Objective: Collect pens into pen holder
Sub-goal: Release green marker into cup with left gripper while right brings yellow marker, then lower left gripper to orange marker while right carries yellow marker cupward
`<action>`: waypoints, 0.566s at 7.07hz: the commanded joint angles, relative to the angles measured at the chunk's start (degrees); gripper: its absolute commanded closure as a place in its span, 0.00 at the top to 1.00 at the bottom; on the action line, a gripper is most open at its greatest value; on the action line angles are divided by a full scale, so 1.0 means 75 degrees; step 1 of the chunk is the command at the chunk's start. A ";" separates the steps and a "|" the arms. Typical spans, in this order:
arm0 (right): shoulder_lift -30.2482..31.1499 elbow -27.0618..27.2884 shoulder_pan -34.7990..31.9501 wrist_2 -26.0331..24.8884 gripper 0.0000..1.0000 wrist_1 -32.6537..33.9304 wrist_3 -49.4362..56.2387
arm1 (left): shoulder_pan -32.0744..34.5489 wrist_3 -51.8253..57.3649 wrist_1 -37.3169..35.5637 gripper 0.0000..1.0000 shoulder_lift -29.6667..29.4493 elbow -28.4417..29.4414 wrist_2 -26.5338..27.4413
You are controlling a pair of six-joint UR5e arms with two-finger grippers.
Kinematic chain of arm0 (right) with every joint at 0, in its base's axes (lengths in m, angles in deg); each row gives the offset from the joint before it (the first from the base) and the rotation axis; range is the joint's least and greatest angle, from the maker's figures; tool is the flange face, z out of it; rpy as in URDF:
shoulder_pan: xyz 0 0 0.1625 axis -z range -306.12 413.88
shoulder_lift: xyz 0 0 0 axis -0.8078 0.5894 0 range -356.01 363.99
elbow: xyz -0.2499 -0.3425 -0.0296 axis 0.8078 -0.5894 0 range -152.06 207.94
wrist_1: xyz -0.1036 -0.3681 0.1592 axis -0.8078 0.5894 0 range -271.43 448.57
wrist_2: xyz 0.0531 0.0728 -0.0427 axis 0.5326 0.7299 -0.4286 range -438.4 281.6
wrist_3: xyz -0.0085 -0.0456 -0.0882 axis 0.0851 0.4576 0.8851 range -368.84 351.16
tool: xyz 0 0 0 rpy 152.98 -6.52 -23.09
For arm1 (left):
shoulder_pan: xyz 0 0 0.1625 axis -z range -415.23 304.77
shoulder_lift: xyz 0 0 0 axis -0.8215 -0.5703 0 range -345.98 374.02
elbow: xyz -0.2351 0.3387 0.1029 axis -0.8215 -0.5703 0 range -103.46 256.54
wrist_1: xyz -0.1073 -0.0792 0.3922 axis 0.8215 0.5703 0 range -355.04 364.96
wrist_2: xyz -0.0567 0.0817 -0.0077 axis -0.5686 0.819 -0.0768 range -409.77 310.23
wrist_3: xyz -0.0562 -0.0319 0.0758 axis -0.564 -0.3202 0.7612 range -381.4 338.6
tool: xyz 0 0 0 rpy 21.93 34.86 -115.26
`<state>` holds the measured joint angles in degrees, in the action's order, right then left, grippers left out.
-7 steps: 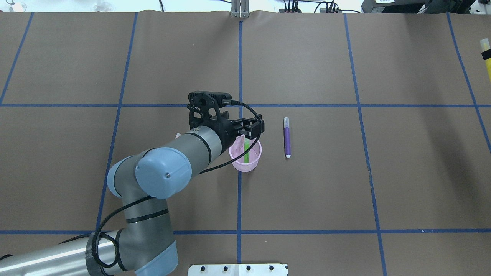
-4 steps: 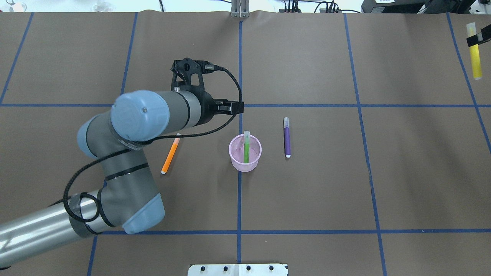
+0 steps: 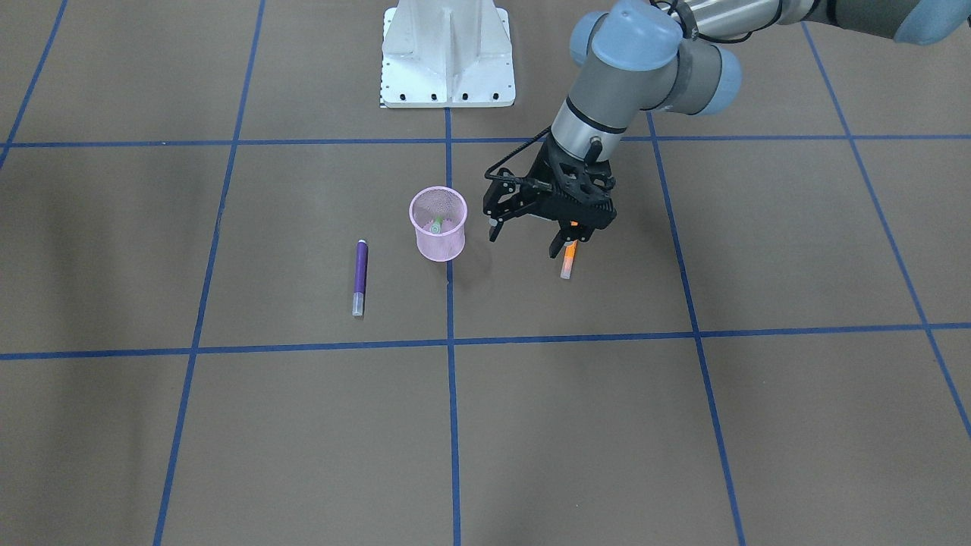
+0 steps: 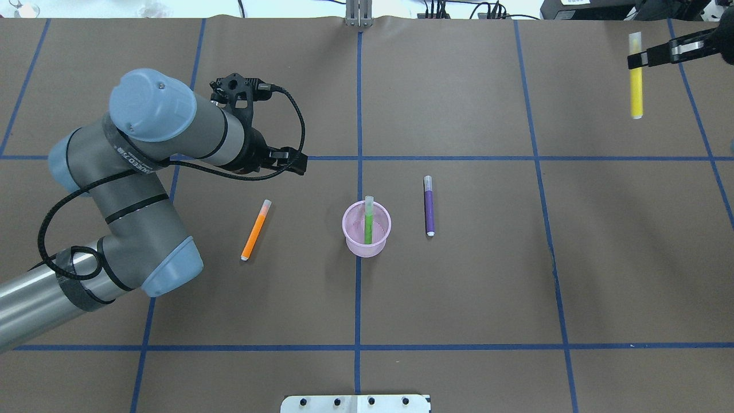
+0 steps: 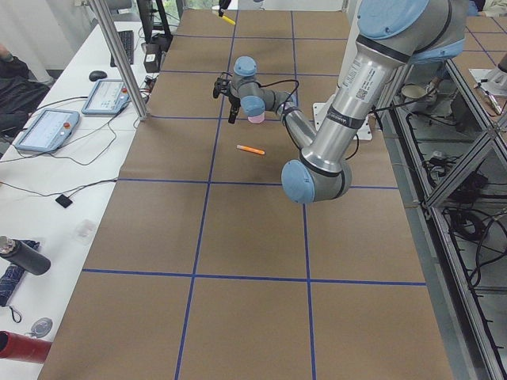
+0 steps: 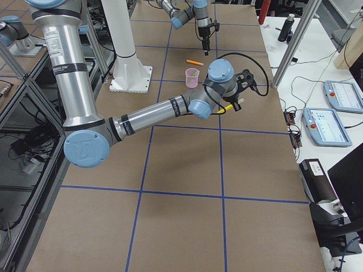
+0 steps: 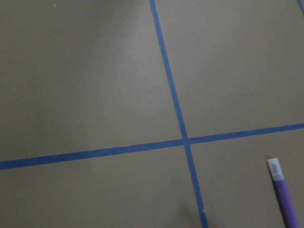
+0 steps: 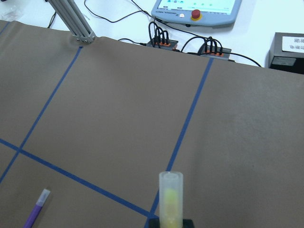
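The pink mesh pen holder (image 4: 350, 230) (image 3: 425, 227) stands at the table's middle with the green pen (image 4: 367, 221) upright in it. The purple pen (image 4: 428, 205) (image 3: 360, 273) (image 7: 286, 202) lies to its right in the overhead view. The orange pen (image 4: 255, 229) (image 3: 567, 264) lies to its left. My left gripper (image 4: 289, 162) (image 3: 525, 241) is open and empty, hovering just beyond the orange pen's cap end. My right gripper (image 4: 642, 58) is shut on a yellow pen (image 4: 635, 86) (image 8: 170, 199) and holds it level, high over the far right corner.
Blue tape lines divide the brown table cover into squares. The white robot base plate (image 3: 447, 53) (image 4: 355, 403) is at the near edge. A metal post (image 4: 358, 14), cables and a teach pendant (image 8: 194, 12) sit along the far edge.
My left gripper left the spot over the pen holder and swung left and farther out; the green pen stays in the holder. The right gripper with the yellow pen came further into view.
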<state>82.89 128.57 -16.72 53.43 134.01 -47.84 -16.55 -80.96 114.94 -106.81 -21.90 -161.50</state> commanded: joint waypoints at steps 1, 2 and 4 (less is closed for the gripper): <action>-0.0101 -0.0080 0.1124 -0.0830 0.00 -0.1354 -0.0718 | -0.0037 0.0615 -0.1238 0.95 0.0057 0.0001 -0.0325; -0.0160 0.0012 0.1500 -0.1378 0.00 -0.1382 -0.0765 | -0.0072 0.0791 -0.1292 0.95 0.0068 0.0094 -0.0326; -0.0405 0.0036 0.1854 -0.1803 0.00 -0.1405 -0.0765 | -0.0154 0.1118 -0.1281 0.91 -0.0002 0.0468 -0.0314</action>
<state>81.13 128.72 -4.58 42.15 123.73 -53.43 -17.42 -74.65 105.60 -106.54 -20.02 -163.84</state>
